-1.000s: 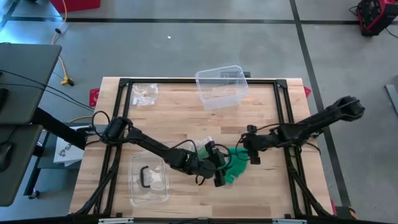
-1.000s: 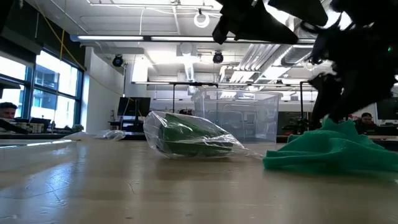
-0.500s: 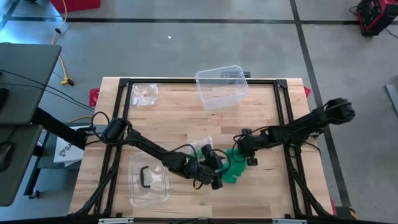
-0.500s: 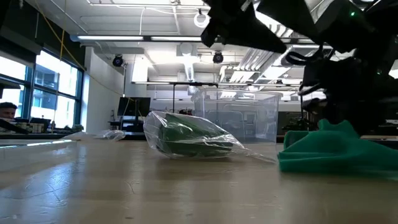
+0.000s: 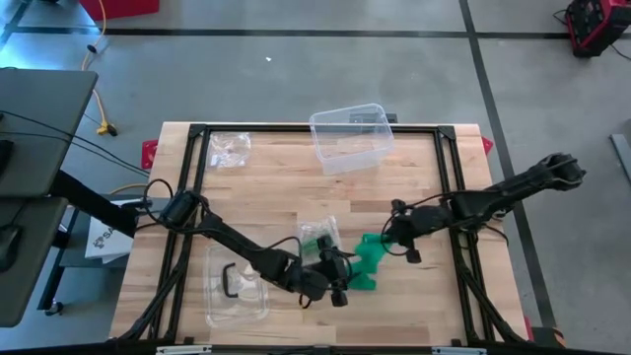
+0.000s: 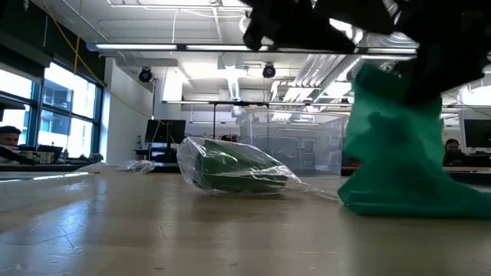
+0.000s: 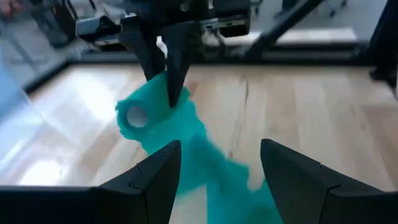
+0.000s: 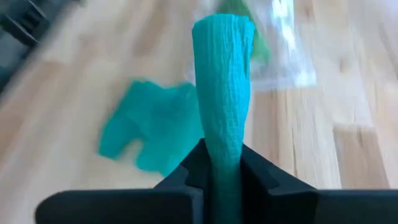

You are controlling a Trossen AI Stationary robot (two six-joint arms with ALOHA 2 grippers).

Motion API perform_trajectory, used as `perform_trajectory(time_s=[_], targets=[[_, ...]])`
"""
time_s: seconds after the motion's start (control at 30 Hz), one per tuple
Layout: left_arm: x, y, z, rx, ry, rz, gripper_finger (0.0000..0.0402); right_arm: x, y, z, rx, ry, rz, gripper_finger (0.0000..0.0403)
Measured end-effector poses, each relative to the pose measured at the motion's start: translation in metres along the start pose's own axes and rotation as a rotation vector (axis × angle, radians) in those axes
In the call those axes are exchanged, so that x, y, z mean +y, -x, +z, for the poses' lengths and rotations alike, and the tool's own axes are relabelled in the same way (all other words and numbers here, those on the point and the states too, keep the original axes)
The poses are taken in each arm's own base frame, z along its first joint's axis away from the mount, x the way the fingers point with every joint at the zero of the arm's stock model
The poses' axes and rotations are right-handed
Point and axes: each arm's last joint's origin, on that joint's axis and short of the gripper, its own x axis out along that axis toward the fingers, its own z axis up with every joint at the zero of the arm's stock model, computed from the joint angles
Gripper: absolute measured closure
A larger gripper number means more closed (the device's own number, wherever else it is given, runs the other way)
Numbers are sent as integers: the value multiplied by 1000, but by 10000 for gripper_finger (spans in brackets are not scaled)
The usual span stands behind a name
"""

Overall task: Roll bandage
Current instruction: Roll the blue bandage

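Pinching green bandage [image 8: 222,93] between right jaws, lifted

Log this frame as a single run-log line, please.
stage: lifting bandage end | right gripper: shut on green bandage, raised off table | left gripper: open, over bandage's loose part | bagged roll: untouched

The high camera is looking straight down over the whole worktop [image 5: 414,168]. The low camera is sitting at worktop level, facing across toward the clear bin [image 6: 290,142]. Each wrist camera is peering closely past its own fingers. All four views are sharing the green bandage [image 5: 367,258] [image 6: 399,146] [image 7: 163,118] [image 8: 224,93], lying nearer the front edge than the bin.
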Motion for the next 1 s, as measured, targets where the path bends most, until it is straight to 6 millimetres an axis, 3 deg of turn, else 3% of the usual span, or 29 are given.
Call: perform_trajectory(time_s=[0.27, 0.5, 0.63, 1.0], targets=[[4, -3, 17, -144, -50, 32, 206, 8, 30, 12, -203, 32, 44, 370], [10, -5, 31, -248, -82, 30, 247, 8, 31, 13, -218, 47, 24, 368], [15, -11, 30, -223, -77, 41, 263, 8, 31, 13, -219, 49, 22, 368], [32, -25, 28, -185, -94, 42, 266, 8, 31, 13, -219, 49, 23, 368]])
